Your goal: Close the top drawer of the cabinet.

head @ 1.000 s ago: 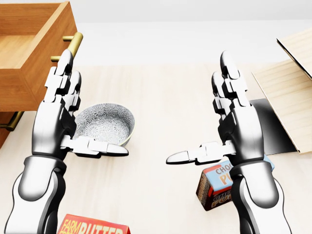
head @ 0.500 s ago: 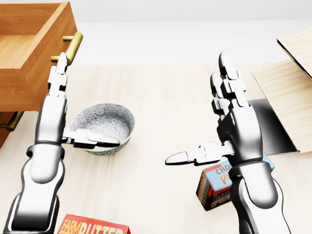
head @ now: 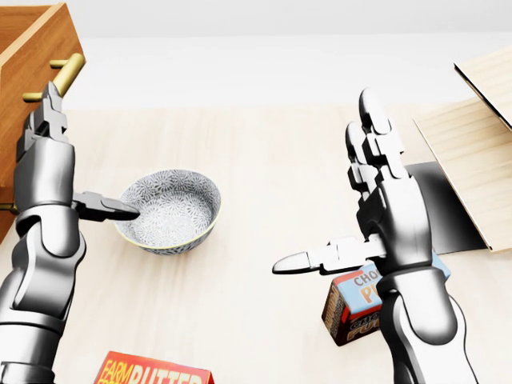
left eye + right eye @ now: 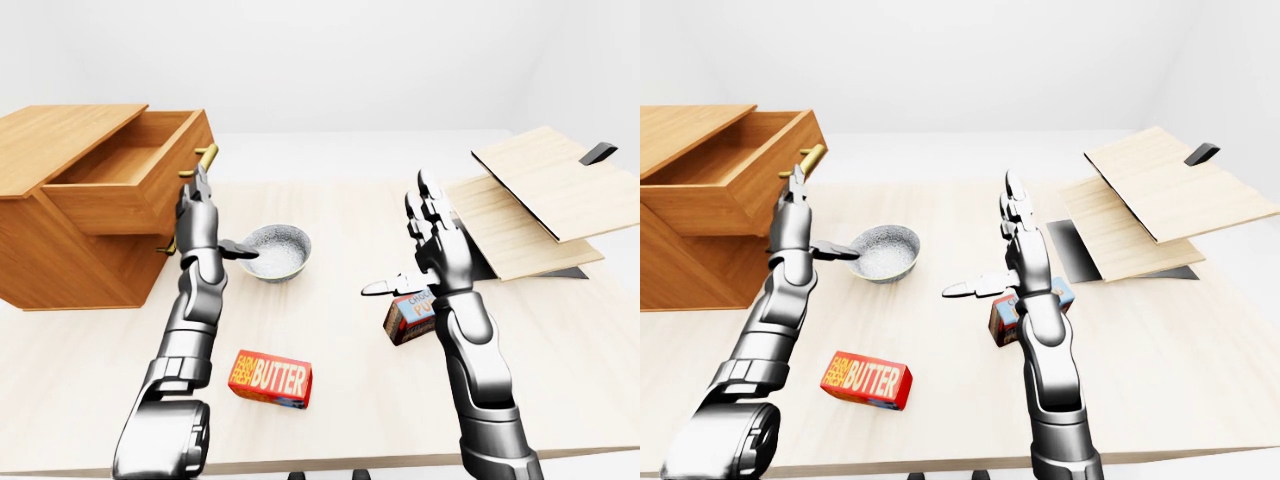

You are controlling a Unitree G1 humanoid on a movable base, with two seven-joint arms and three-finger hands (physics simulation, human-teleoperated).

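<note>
Tabletop: top drawer [image 4: 130,178] open rightward

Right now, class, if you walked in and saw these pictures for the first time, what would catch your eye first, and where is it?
The wooden cabinet at the left of the left-eye view, its top drawer pulled open with a brass handle. The left hand stands open just beside that handle, the right hand open at centre. On the table, a patterned bowl sits between them and a red butter box lower down.
</note>
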